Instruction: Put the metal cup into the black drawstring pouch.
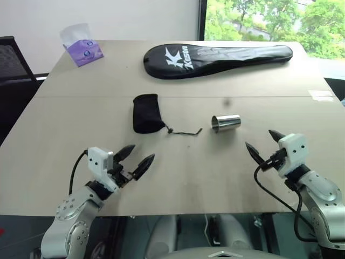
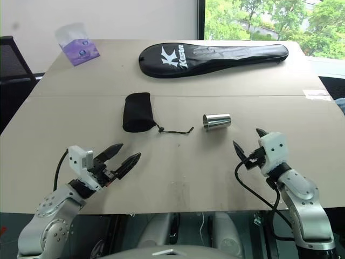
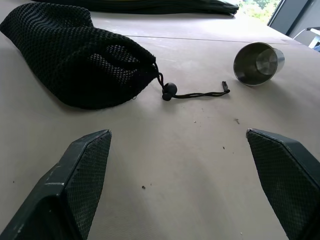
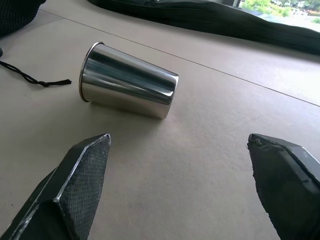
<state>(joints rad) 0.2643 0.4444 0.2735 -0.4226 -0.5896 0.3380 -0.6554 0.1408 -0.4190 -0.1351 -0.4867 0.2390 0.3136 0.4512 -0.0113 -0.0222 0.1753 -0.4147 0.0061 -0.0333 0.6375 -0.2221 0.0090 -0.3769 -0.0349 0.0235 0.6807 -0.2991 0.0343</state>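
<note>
On the beige tabletop [image 1: 178, 178], a small shiny steel tumbler, the metal cup [image 1: 226, 123], lies on its side with its open mouth turned toward the soft black mesh drawstring pouch [image 1: 146, 113]. Pouch and cup lie apart; the pouch's thin dark cord [image 1: 185, 131] trails out between them without touching the cup. Nearer the table edge than the cup, the left gripper [image 1: 134, 160] and the right gripper [image 1: 264, 144] both hover with fingers spread wide, gripping nothing. Beyond the cup lies a long black racket cover [image 1: 215, 58] with white lettering.
</note>
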